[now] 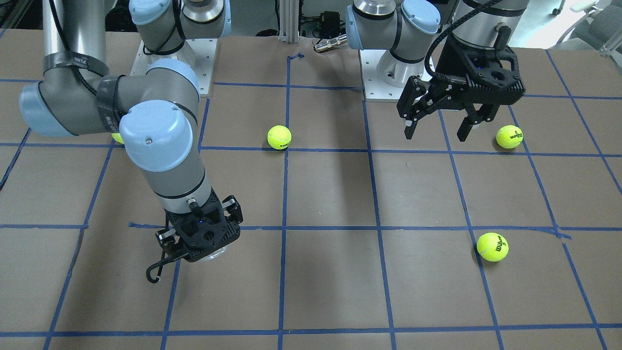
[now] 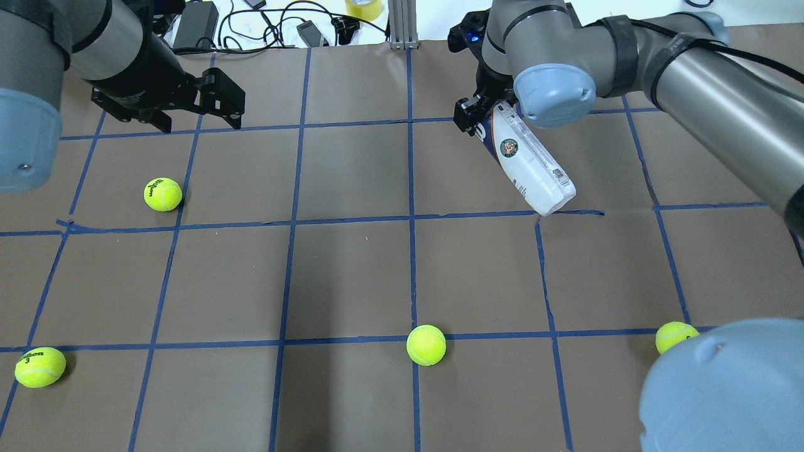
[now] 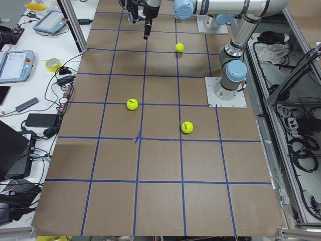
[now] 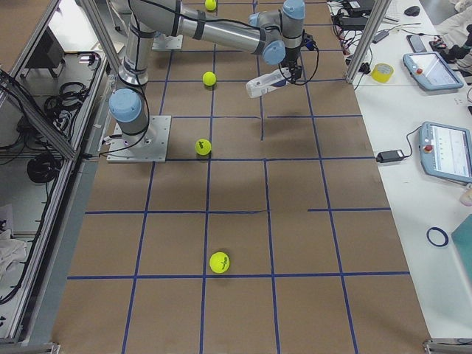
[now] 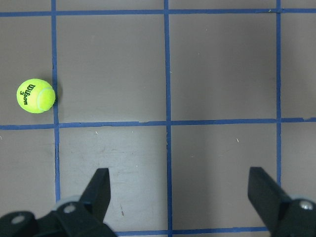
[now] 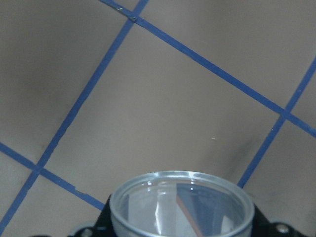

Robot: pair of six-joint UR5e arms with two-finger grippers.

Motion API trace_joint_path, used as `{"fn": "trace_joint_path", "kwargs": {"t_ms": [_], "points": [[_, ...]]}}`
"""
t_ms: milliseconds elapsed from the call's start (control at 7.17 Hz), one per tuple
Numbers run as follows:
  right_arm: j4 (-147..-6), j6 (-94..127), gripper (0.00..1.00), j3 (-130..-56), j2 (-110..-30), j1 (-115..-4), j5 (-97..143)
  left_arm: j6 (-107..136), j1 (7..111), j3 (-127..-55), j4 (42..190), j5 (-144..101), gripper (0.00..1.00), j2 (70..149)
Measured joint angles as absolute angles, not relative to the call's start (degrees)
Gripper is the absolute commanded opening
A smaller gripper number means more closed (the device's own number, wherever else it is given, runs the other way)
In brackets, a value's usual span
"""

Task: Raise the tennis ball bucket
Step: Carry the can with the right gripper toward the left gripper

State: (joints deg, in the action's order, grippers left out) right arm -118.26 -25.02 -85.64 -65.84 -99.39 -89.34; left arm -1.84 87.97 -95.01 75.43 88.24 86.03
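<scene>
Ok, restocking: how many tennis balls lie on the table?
4 tennis balls: far left, near left, near centre, near right, partly behind the right arm.

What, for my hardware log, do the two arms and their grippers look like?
Both the left arm and right arm are silver-grey tubes with pale blue rounded joint caps and a black cable alongside. The left gripper and right gripper are matte black, two-fingered, with angular linkages and a small blue light.
</scene>
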Motion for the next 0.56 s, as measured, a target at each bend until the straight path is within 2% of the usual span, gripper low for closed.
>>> {"fn": "trace_joint_path", "kwargs": {"t_ms": [279,558], "points": [[-122.0,-33.9,0.51,-86.0,-64.8,-103.2,-89.1,-1.8,87.9,-95.0,75.4,88.2,1.00,86.0],[-124.1,-41.9,0.26,-86.4,-63.3,-108.2,-88.1,-1.8,87.9,-95.0,75.4,88.2,1.00,86.0]]}}
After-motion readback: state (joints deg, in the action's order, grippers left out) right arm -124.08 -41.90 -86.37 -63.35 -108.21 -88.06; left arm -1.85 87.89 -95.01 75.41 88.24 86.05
